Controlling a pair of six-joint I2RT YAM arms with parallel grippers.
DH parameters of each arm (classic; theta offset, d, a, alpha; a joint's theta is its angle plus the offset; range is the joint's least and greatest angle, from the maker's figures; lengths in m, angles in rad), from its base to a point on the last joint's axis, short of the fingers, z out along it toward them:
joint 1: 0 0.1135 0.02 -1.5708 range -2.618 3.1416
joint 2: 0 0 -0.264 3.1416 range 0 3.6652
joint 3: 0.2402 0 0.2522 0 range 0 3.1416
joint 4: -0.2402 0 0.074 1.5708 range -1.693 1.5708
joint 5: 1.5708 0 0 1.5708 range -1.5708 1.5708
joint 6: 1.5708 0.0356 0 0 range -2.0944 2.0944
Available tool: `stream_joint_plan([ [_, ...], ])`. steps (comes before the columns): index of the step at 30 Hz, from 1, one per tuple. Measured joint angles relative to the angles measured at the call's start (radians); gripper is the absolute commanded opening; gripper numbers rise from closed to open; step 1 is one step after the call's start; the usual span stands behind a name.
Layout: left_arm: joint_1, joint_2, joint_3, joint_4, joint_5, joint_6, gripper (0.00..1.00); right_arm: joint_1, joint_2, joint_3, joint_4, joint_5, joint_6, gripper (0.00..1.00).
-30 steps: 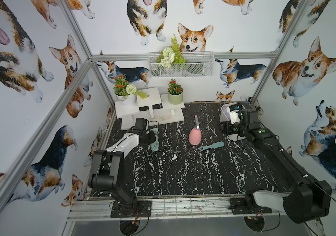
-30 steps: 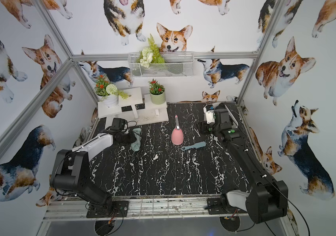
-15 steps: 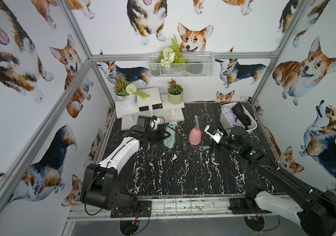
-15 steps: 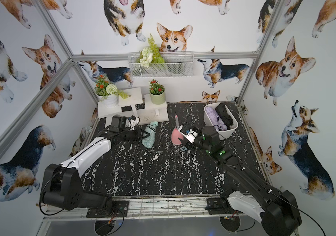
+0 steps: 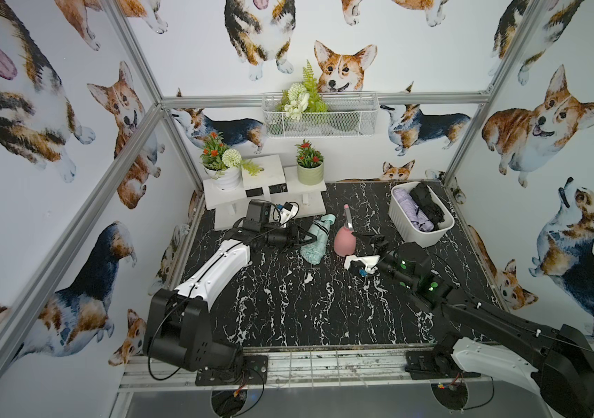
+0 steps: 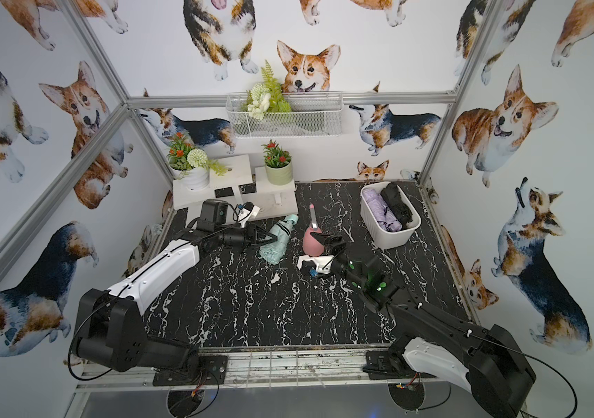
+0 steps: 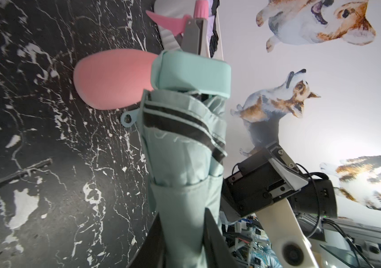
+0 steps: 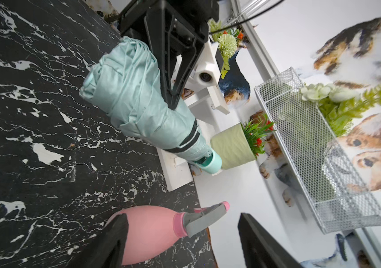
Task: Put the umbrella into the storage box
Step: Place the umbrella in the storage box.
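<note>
Visibly folded mint umbrella (image 5: 318,241), seemingly black-banded.

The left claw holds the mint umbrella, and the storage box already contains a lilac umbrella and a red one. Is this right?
Not red: beside the lilac umbrella in the storage box lies a black umbrella, as both top views show. The rest holds.

Three folded umbrellas: mint umbrella (image 5: 315,240) clamped in the left claw (image 5: 308,237); lilac umbrella (image 5: 411,210) and black umbrella (image 5: 427,206) side by side in the storage box (image 5: 420,237), well beyond the right claw (image 5: 375,243). One storage box. One pink spray bottle (image 5: 344,242), just beside the right claw. One teal utensil (image 7: 128,119), only its looped end showing. Two potted plants, white pot (image 5: 225,175) and green pot (image 5: 310,172), behind the left claw. One wire-mesh basket (image 5: 342,123), high above both. Two claws.
</note>
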Motion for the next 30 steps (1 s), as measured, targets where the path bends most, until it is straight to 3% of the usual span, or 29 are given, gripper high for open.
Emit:
stream_joint_plan([
  [13, -0.127, 0.024, 0.015, 0.092, 0.135, -0.063, 0.0, 0.092, 0.06, -0.022, 0.131, 0.087, -0.243, 0.79],
  [15, -0.14, 0.024, 0.015, 0.105, 0.143, -0.076, 0.0, 0.099, 0.066, -0.022, 0.14, 0.102, -0.256, 0.74],
  [17, -0.158, 0.023, 0.015, 0.111, 0.15, -0.08, 0.0, 0.102, 0.068, -0.023, 0.156, 0.113, -0.273, 0.61],
  [19, -0.169, 0.021, 0.015, 0.117, 0.151, -0.091, 0.16, 0.109, 0.064, -0.025, 0.165, 0.13, -0.292, 0.46],
  [21, -0.169, 0.016, 0.014, 0.116, 0.147, -0.11, 0.6, 0.111, 0.053, -0.031, 0.161, 0.13, -0.312, 0.33],
  [23, -0.17, 0.005, 0.008, 0.122, 0.141, -0.114, 0.81, 0.112, 0.042, -0.037, 0.154, 0.133, -0.317, 0.24],
  [26, -0.17, -0.023, 0.004, 0.138, 0.126, -0.107, 0.86, 0.112, 0.026, -0.039, 0.154, 0.145, -0.312, 0.18],
  [28, -0.166, -0.044, 0.004, 0.145, 0.114, -0.101, 1.0, 0.112, 0.018, -0.04, 0.154, 0.152, -0.296, 0.16],
  [30, -0.149, -0.063, -0.003, 0.148, 0.092, -0.096, 1.0, 0.112, 0.016, -0.042, 0.151, 0.155, -0.282, 0.15],
])
